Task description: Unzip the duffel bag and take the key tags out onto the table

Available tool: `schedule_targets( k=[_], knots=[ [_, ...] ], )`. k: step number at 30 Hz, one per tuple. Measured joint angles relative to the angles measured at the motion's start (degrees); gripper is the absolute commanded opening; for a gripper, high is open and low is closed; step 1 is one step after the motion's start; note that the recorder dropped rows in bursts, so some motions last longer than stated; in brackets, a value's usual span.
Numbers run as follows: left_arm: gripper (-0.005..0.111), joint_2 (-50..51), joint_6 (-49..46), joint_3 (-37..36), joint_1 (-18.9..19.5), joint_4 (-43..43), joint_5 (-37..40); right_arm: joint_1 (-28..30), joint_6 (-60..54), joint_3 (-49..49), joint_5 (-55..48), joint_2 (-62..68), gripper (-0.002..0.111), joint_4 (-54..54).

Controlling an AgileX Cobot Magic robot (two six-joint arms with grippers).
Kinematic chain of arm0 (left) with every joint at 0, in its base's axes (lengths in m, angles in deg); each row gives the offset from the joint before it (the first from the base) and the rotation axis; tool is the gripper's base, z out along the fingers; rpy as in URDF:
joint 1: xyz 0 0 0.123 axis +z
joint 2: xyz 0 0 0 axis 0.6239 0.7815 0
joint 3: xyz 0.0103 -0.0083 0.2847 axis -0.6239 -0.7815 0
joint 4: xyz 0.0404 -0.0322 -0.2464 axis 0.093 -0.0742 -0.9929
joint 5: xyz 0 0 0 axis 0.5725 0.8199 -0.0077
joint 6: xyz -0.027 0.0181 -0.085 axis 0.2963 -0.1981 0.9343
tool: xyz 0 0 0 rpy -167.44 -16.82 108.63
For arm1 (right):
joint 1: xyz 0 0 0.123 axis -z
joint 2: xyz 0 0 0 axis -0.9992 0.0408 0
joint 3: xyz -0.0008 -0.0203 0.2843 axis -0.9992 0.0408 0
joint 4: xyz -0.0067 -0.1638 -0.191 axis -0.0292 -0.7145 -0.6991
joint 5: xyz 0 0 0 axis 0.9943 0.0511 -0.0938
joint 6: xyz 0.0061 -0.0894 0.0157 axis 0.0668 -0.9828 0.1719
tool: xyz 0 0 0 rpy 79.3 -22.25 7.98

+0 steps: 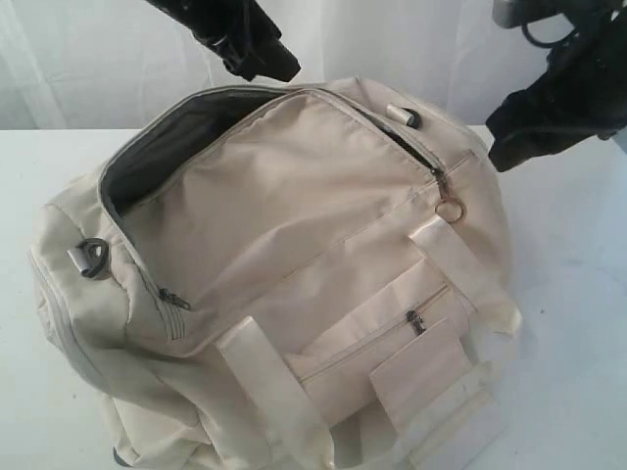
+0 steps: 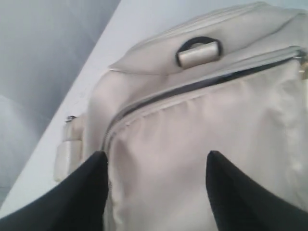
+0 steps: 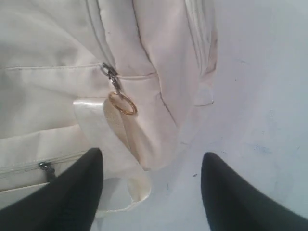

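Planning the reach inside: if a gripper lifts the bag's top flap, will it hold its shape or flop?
Probably floppy: the flap is creased fabric lying slack on the bag. Likely light, so it should lift easily but drop once released.

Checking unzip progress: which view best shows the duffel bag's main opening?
Exterior view: on the duffel bag, the main opening gapes wide, dark inside. Left wrist view shows only a narrow dark slit; right wrist view shows just the zipper pull with its ring.
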Motion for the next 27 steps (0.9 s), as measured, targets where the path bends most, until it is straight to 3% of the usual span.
schedule_targets(
  k=[9, 18, 27],
  knots=[
    [0.059, -2.2, 14.5, 0.0, 0.0, 12.0, 15.9, 0.0, 0.9, 3.0, -8.2, -9.2, 0.049, 1.7],
    [0.059, 0.5, 17.8, 0.0, 0.0, 16.0, 15.0, 0.0, 0.9, 14.3, -1.7, -15.8, 0.049, 1.7],
    [0.060, 6.7, 14.8, 0.0, 0.0, 17.3, 10.4, 0.0, 0.9, 15.4, 0.4, -17.9, 0.049, 1.7]
  ],
)
